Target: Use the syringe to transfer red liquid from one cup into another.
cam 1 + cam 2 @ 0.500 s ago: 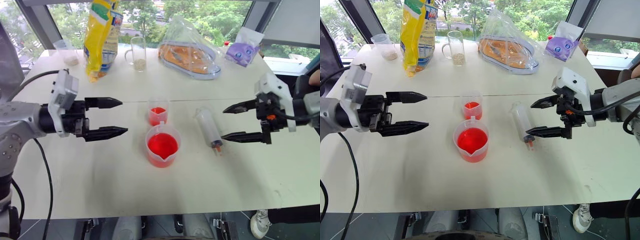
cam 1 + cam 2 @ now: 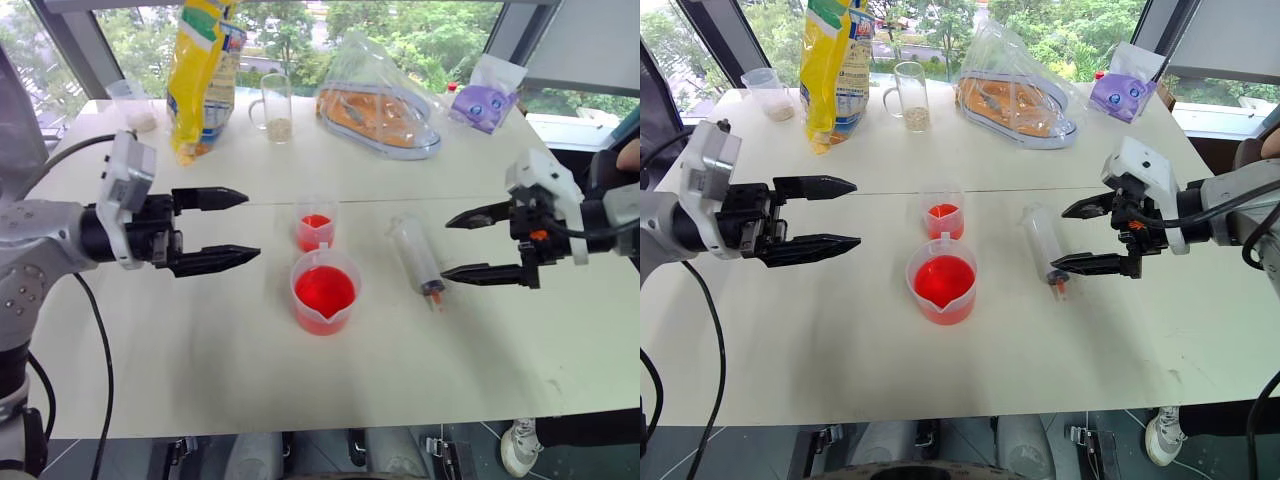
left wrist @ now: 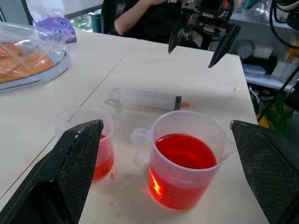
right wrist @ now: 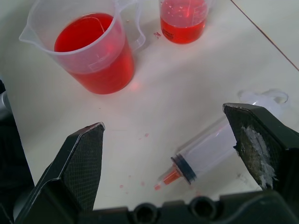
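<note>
Presently the syringe (image 2: 417,257) lies flat on the table (image 2: 200,340), just right of both cups. Both grippers' fingers are spread and empty. A careless grab by the right gripper (image 2: 462,245) could roll it away; the full spouted cup (image 2: 325,291) might be tipped.

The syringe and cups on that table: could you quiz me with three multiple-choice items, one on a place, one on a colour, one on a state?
1. Where is the syringe?
A. lying on the table
B. standing in the spouted cup
C. held in the left gripper

2. What colour is the liquid in the spouted cup?
A. blue
B. red
C. green

3. How is the right gripper?
A. shut on the syringe
B. shut on the small cup
C. open, holding nothing

Answers: 1 A, it lies flat right of the cups. 2 B, the red liquid shows from above. 3 C, its fingers are spread beside the syringe.
</note>
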